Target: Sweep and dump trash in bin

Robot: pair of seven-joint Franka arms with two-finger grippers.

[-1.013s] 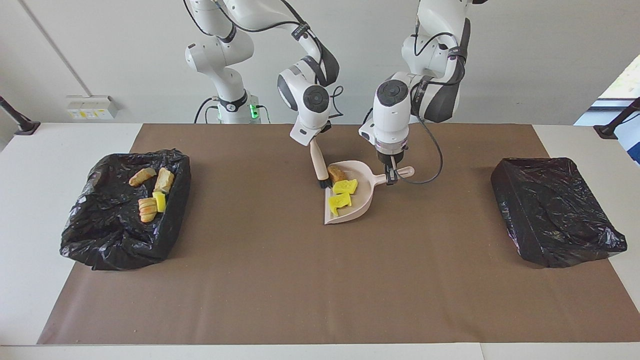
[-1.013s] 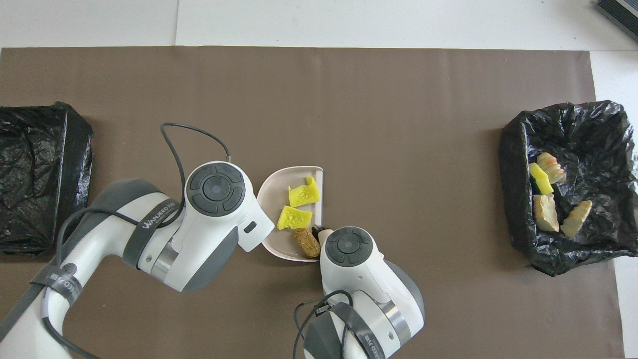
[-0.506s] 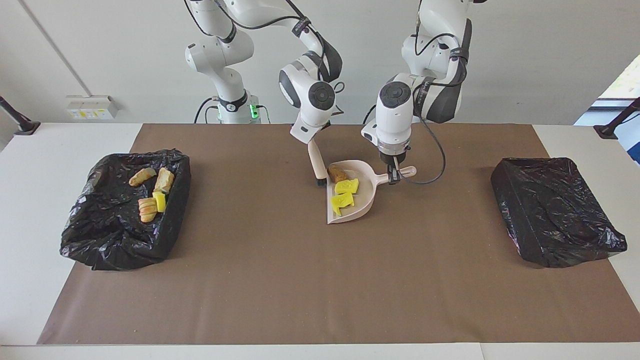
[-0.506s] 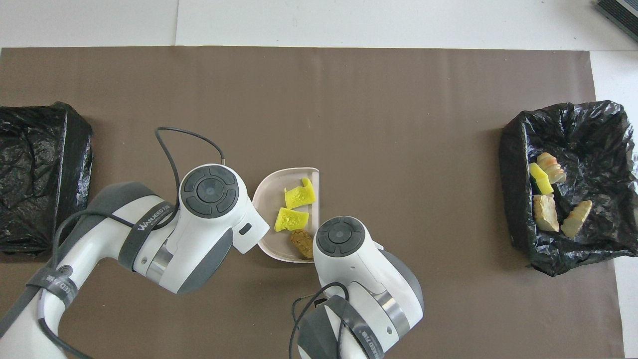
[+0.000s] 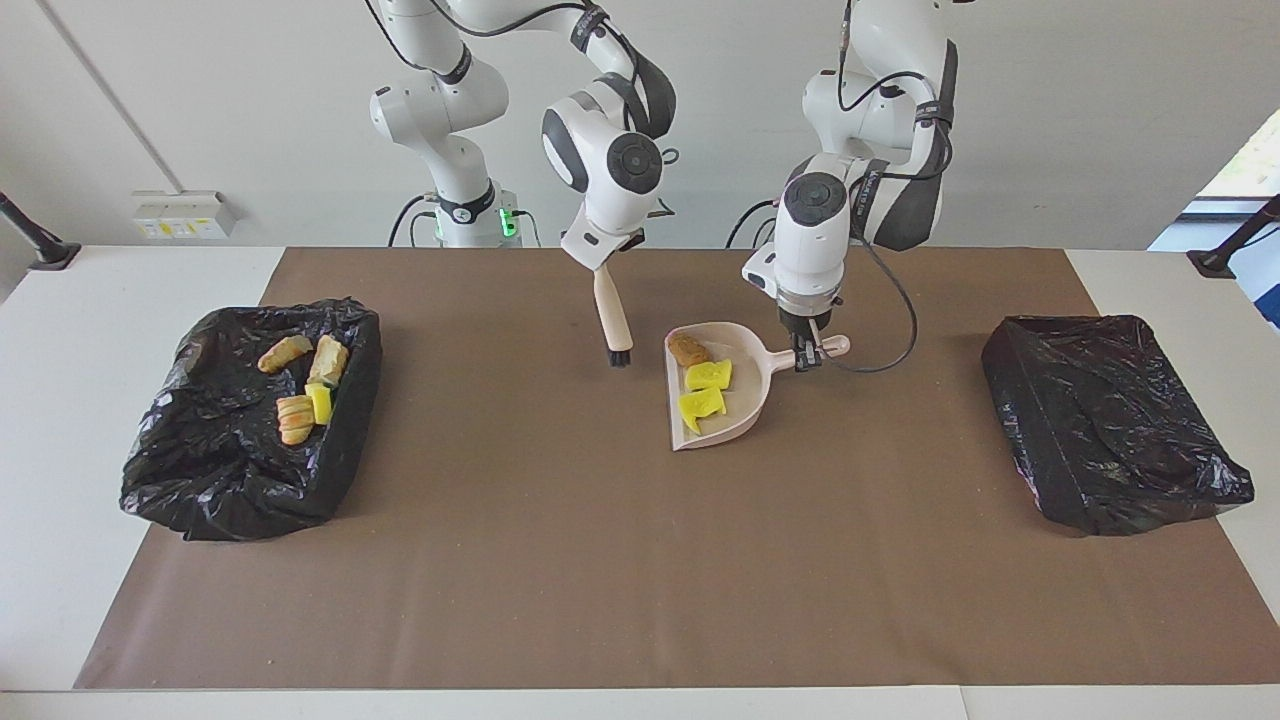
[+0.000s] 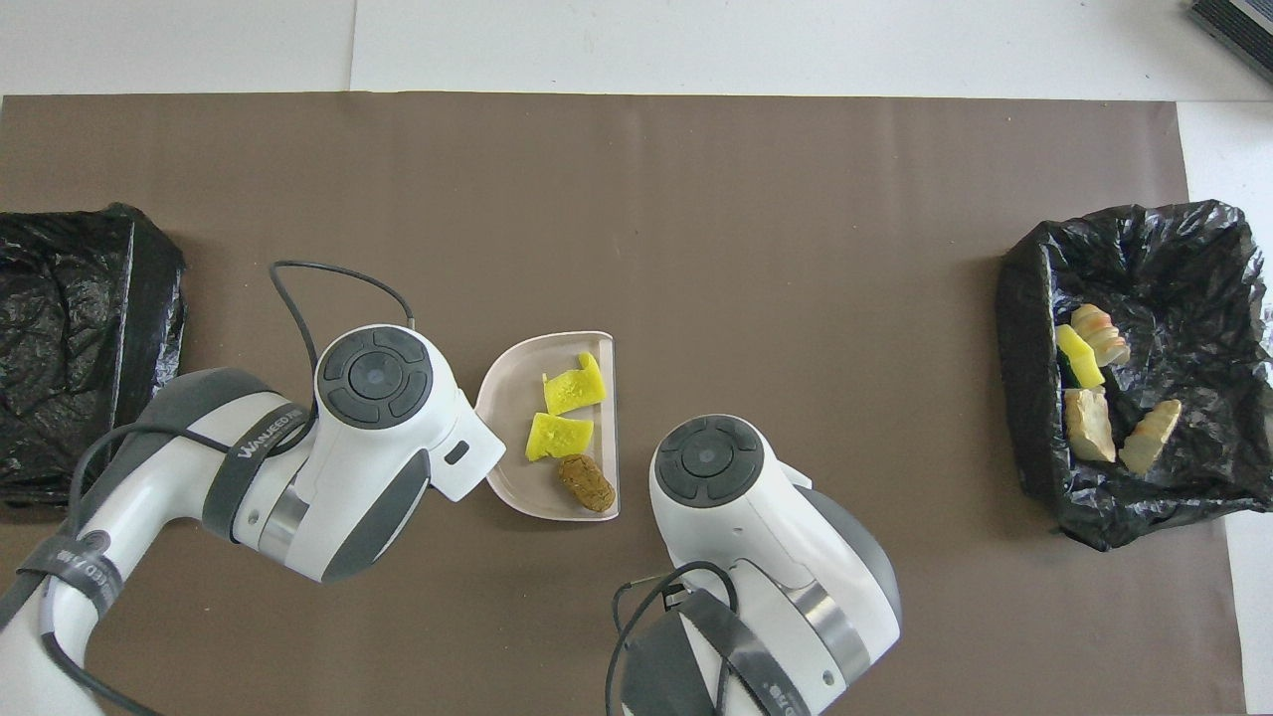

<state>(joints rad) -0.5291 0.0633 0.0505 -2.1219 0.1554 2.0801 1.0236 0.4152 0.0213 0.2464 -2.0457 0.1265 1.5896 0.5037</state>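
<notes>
The beige dustpan [image 5: 746, 378] is at the mat's middle and holds three bits of trash: two yellow wedges [image 5: 708, 375] [image 5: 702, 404] and a brown cork-like cylinder [image 5: 688, 350]. They also show in the overhead view on the dustpan [image 6: 509, 398]: the wedges [image 6: 574, 383] [image 6: 559, 436] and the cylinder [image 6: 586, 482]. My left gripper [image 5: 806, 352] is shut on the dustpan's handle. My right gripper [image 5: 598, 262] is shut on the beige brush [image 5: 610, 320], bristles down, clear of the dustpan toward the right arm's end. Several trash bits [image 5: 300, 405] lie in the black-lined bin [image 5: 230, 480].
A second black-lined bin [image 5: 1110, 420] stands at the left arm's end of the mat; it also shows in the overhead view [image 6: 70, 348]. The bin with trash [image 6: 1024, 398] is at the right arm's end. The brown mat [image 5: 560, 560] covers the table.
The brush has lifted off the dustpan's mouth and moved toward the right arm's end. The left gripper has shifted the dustpan with its trash a little toward the left arm's end.
</notes>
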